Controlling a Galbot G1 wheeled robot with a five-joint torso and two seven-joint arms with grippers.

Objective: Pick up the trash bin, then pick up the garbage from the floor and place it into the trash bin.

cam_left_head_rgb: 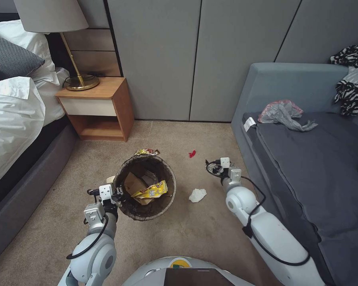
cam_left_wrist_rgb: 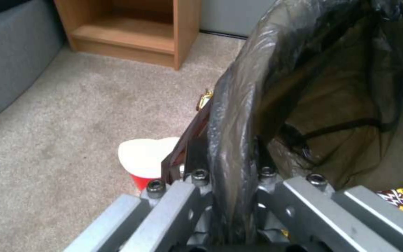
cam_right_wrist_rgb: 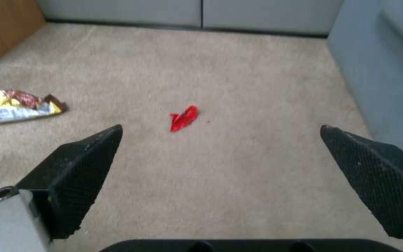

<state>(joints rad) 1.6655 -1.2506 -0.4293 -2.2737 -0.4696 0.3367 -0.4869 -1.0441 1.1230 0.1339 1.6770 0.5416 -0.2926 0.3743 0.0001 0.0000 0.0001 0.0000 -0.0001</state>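
Observation:
The trash bin, dark brown with a dark liner, hangs just above the carpet at centre, and my left gripper is shut on its near-left rim. In the left wrist view the left gripper pinches the liner-covered rim. Tan paper and a yellow wrapper lie inside the bin. My right gripper hovers open over the carpet to the bin's right. Garbage on the floor: a white tissue, a red scrap, a yellow wrapper and a red-and-white cup beside the bin.
A wooden nightstand with a brass lamp stands at the back left, next to the bed. A grey sofa runs along the right. Grey wall panels close the far side. Open carpet lies in front.

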